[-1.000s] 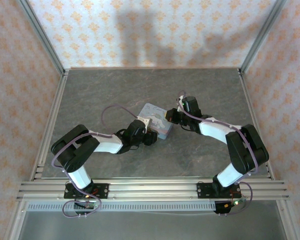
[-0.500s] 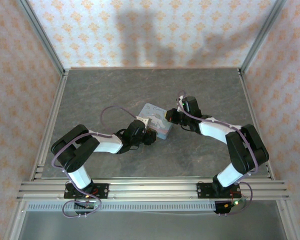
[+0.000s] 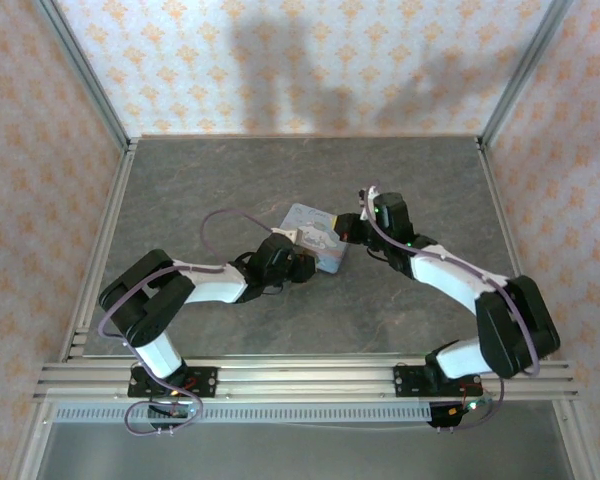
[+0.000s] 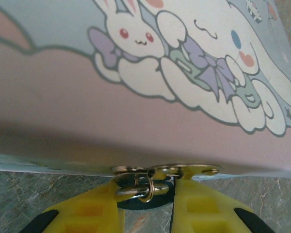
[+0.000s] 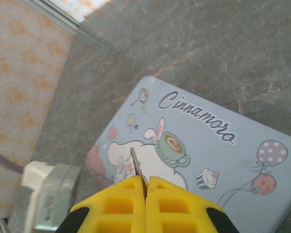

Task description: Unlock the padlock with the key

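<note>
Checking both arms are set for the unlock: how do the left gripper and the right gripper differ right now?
The left gripper has its fingers apart, flanking the padlock at the edge of the tin; the right gripper is shut on the key. The left gripper is close against the tin; the right gripper is clear of it, facing its lid. Both have yellow fingers aimed at the tin.

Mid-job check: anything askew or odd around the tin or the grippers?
Nothing stands out. The tin lies flat, the padlock hangs at its hasp between the fingers of the left gripper, and the right gripper pinches the key.
</note>
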